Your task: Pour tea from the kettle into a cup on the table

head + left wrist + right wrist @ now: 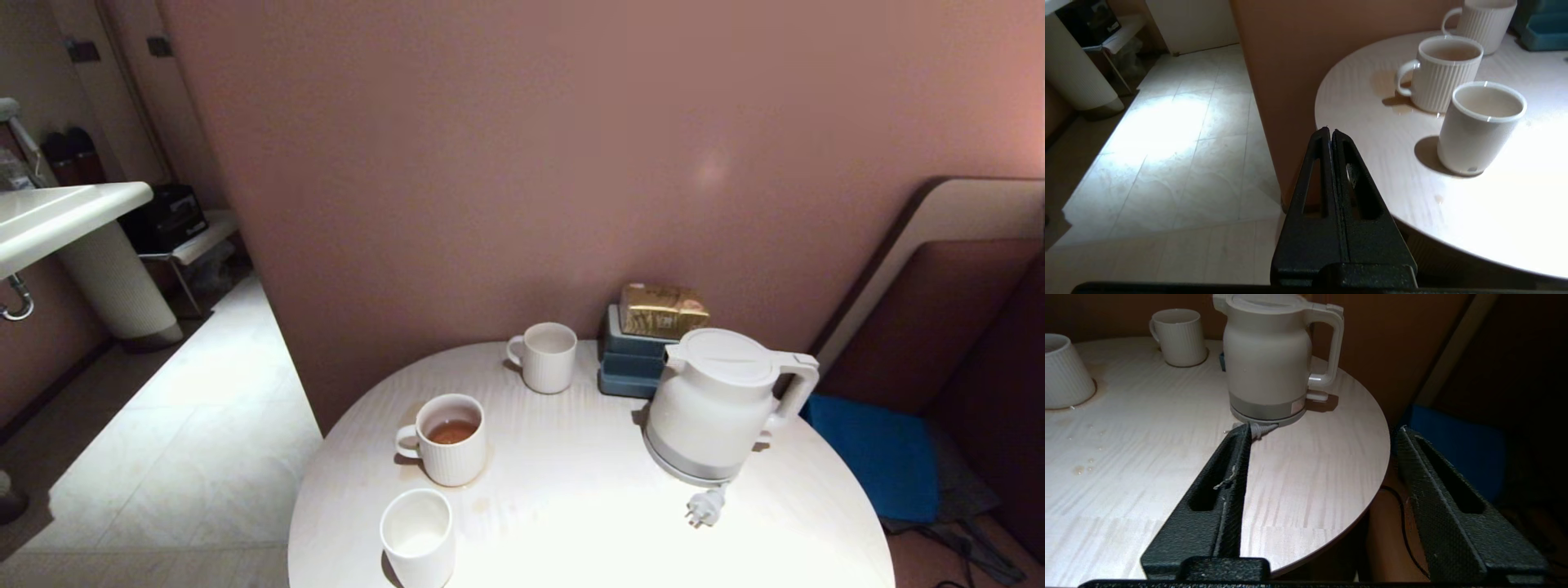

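The white kettle [718, 404] stands upright on the right side of the round white table [571, 506], its plug [705, 506] lying in front of it. The plain white cup [418, 535] stands near the table's front left edge. Amber tea [451, 431] shows in a ribbed mug behind it. Neither arm is in the head view. My left gripper [1330, 131] is shut and empty, off the table's left edge, with the cup [1484, 126] beyond it. My right gripper [1325, 428] is open and empty in front of the kettle [1274, 363], well short of it.
A second ribbed mug [545, 356] stands at the back of the table. Blue boxes [633, 363] with a gold packet [661, 310] on top sit behind the kettle against the pink wall. A blue cushion [878, 457] lies right of the table and tiled floor [188, 425] to its left.
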Available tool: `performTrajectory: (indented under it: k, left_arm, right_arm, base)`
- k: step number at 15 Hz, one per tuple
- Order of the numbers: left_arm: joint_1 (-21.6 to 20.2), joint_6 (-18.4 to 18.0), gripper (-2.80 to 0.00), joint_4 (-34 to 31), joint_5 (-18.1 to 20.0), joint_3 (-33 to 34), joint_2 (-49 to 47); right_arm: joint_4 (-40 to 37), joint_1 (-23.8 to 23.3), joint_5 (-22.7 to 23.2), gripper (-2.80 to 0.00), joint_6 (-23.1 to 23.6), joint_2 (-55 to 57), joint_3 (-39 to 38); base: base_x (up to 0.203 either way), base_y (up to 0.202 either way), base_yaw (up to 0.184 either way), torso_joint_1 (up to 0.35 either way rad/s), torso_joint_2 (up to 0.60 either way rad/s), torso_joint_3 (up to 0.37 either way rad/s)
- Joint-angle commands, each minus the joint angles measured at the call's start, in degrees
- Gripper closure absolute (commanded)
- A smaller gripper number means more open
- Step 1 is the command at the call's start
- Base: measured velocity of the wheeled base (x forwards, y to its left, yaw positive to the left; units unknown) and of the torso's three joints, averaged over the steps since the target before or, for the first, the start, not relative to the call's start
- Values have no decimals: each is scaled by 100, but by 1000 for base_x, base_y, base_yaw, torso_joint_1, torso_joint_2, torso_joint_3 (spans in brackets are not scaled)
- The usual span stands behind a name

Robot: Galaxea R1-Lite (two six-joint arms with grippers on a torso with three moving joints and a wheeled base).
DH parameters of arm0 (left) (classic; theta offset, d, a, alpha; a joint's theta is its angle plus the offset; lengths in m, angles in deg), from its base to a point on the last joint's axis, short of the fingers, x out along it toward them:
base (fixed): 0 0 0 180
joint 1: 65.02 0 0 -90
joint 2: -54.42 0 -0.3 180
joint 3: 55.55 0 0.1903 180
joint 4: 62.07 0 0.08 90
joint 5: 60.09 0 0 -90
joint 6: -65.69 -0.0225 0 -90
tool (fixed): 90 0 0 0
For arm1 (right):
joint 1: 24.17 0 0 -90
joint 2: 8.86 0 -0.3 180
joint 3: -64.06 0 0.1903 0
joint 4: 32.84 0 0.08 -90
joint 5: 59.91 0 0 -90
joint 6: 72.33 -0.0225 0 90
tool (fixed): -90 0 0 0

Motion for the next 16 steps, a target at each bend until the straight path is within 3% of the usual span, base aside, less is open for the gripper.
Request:
performTrajectory:
  k: [1,8,16]
  left_arm:
    - [0,-2,0,-4,0,1,-4]
    - [0,-2,0,-1,0,1,-4]
    - [0,331,0,2,-61,1,-4]
  right_arm:
    - [0,-1,2,-280,-4,9,-1]
    - [0,2,2,-280,5,6,-1]
    - [0,6,11,-280,-4,4,-1]
  base:
    - [0,0,0,313,-594,-293]
    - [0,0,0,57,-106,-53]
    - [0,0,0,0,0,0]
